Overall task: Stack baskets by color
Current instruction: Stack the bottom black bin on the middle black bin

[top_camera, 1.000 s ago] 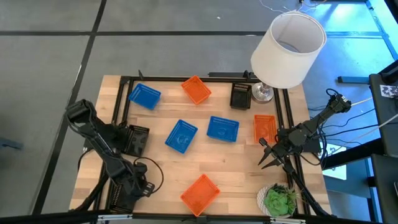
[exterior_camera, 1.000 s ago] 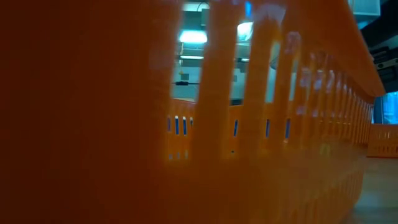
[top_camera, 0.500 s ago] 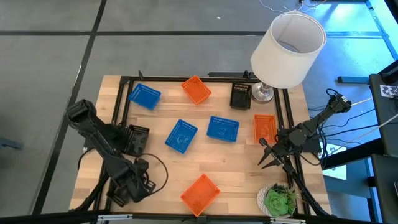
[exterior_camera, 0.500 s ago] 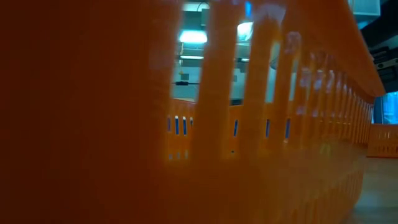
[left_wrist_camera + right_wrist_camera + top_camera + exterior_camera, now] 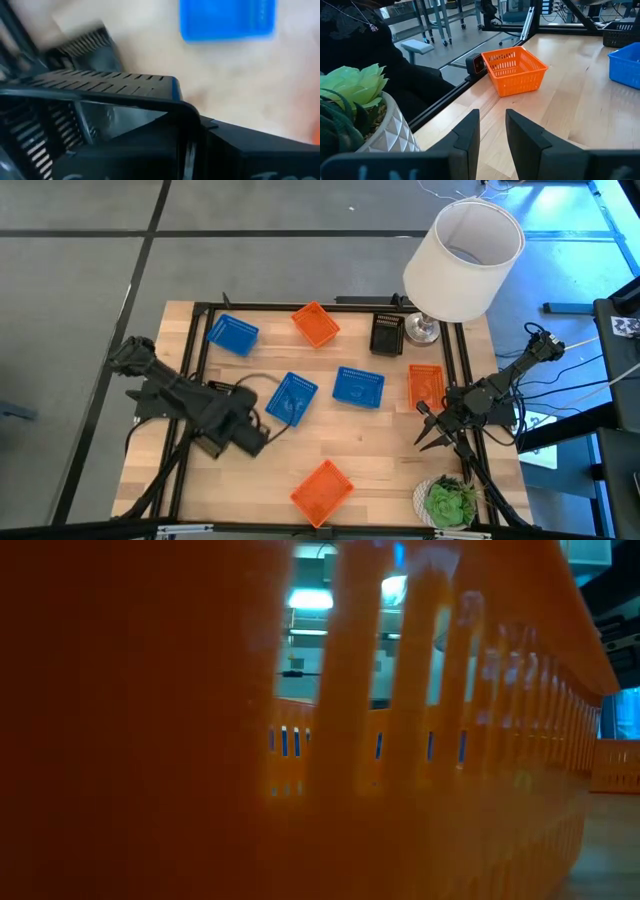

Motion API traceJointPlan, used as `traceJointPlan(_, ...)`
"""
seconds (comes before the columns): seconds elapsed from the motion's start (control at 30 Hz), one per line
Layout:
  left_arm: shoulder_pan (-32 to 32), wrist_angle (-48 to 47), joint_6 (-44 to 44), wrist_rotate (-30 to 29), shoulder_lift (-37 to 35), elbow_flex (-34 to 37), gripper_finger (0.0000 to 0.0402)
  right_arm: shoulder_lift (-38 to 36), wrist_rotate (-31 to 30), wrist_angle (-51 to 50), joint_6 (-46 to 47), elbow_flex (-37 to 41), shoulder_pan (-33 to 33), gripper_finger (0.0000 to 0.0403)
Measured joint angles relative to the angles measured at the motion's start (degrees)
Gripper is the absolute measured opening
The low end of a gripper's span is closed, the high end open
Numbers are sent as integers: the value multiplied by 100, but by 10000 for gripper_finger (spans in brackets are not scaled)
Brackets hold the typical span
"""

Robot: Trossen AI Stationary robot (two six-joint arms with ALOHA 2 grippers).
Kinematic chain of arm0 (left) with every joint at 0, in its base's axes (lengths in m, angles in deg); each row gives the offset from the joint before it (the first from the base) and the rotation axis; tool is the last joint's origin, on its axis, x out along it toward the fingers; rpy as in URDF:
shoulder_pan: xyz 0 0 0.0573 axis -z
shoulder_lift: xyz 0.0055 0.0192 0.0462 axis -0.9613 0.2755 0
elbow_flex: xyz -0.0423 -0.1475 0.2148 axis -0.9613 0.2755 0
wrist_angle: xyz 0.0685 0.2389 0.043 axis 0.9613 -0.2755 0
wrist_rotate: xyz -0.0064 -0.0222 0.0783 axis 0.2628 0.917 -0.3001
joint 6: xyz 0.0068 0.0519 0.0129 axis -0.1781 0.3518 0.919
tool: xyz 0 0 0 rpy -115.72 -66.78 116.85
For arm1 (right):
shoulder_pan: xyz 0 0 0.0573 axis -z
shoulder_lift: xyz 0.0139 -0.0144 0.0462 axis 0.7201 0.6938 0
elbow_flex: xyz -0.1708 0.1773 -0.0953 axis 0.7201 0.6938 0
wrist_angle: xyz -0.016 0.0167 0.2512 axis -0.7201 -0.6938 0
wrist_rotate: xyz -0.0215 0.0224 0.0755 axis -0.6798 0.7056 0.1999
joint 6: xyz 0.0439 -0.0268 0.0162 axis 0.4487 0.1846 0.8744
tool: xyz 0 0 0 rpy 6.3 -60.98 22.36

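Note:
My left gripper (image 5: 243, 437) hangs over the table's left half, shut on a black basket (image 5: 100, 85) that fills its wrist view. Another black basket (image 5: 388, 333) stands at the far side by the lamp. Blue baskets lie at the far left (image 5: 232, 333) and in the middle (image 5: 291, 397) (image 5: 358, 387). Orange baskets sit at the far side (image 5: 316, 324), at the right (image 5: 425, 387) and near the front edge (image 5: 321, 490). My right gripper (image 5: 430, 430) waits open at the right, nothing between its fingers (image 5: 467, 132). My left gripper comes at the black basket from above, pointing steeply down. The basket's rim corner (image 5: 175, 100) and slatted wall (image 5: 35, 135) stand right in front of the wrist camera, lifted off the table. The basket itself hides the fingers and the place of contact.
A white lampshade (image 5: 465, 255) stands at the far right corner and a green plant (image 5: 447, 502) in a white pot at the near right. A black metal frame (image 5: 300, 306) runs round the table. The front orange basket's wall (image 5: 200, 740) blocks the low view.
My left gripper has swung from the near left corner upward and toward the table's middle, ending beside the middle blue basket. The black basket has come up with it, clear of the table.

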State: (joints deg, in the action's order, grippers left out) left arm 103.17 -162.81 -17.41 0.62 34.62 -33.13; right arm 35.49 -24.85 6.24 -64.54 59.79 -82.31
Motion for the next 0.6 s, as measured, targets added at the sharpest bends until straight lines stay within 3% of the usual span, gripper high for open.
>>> traceJointPlan(0.13,-707,-2,778,8,80,105,0,2,3,2,111,0,2,94)
traceJointPlan(0.27,-1171,25,921,1,85,402,0,2,5,2,285,0,1,94)
traceJointPlan(0.6,-1427,335,748,242,90,1544,0,0,8,13,289,0,-1,94)
